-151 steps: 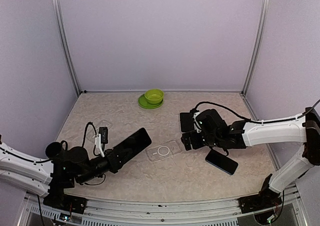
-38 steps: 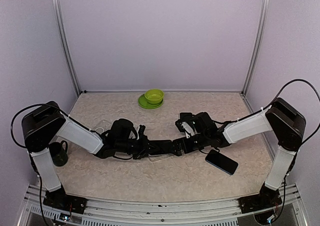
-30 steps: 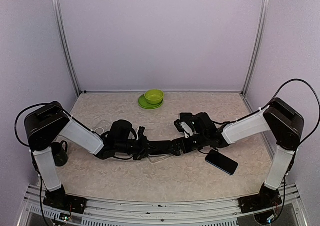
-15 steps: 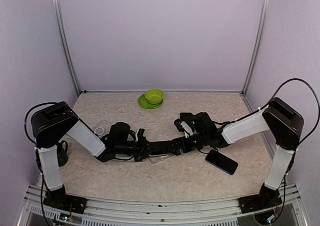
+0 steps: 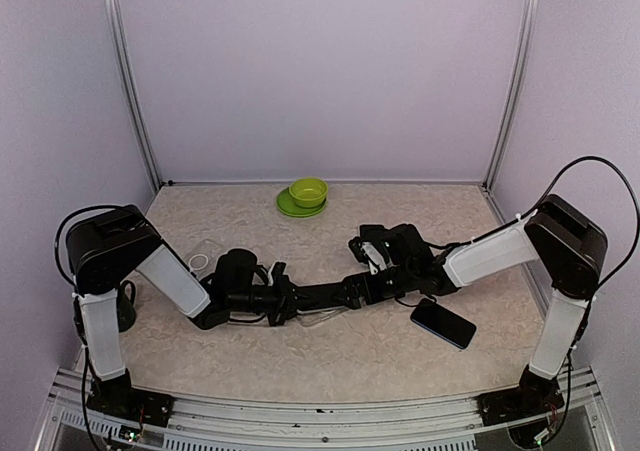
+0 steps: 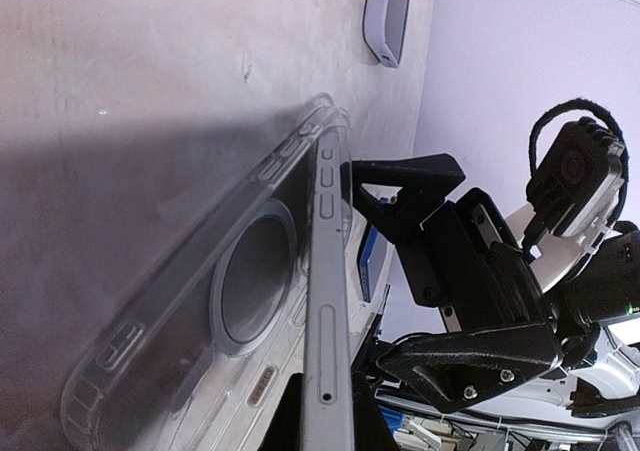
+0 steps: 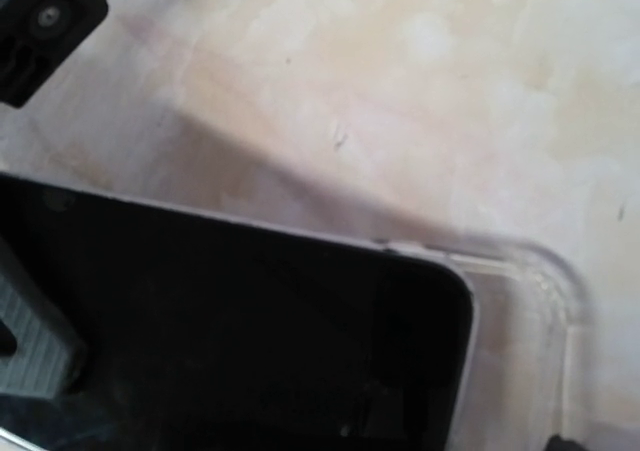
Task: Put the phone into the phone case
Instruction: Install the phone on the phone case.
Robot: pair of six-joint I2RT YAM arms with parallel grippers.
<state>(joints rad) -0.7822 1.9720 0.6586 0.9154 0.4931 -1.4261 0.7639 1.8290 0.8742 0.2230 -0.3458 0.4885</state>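
My left gripper (image 5: 288, 297) is shut on a dark phone (image 5: 318, 292) and holds it nearly flat, tilted a little over the clear phone case (image 5: 322, 314) at the table's middle. In the left wrist view the phone's grey side (image 6: 328, 301) shows against the case (image 6: 200, 311), its far end at the case's far rim, with my fingers (image 6: 285, 421) on both faces. My right gripper (image 5: 366, 287) is at the phone's far end, jaws spread, seen in the left wrist view (image 6: 440, 261). The right wrist view shows the black screen (image 7: 230, 341) over the case's corner (image 7: 545, 291).
A second phone (image 5: 443, 323) lies right of the case and also shows in the left wrist view (image 6: 388, 11). A dark flat item (image 5: 372, 239) lies behind my right gripper. A green bowl on a plate (image 5: 307, 193) stands at the back. A black mug (image 5: 120, 306) stands at the left.
Since five seconds ago my left gripper carried the phone to the case and my right gripper came to its far end. In the last second only my left arm's elbow shifted.
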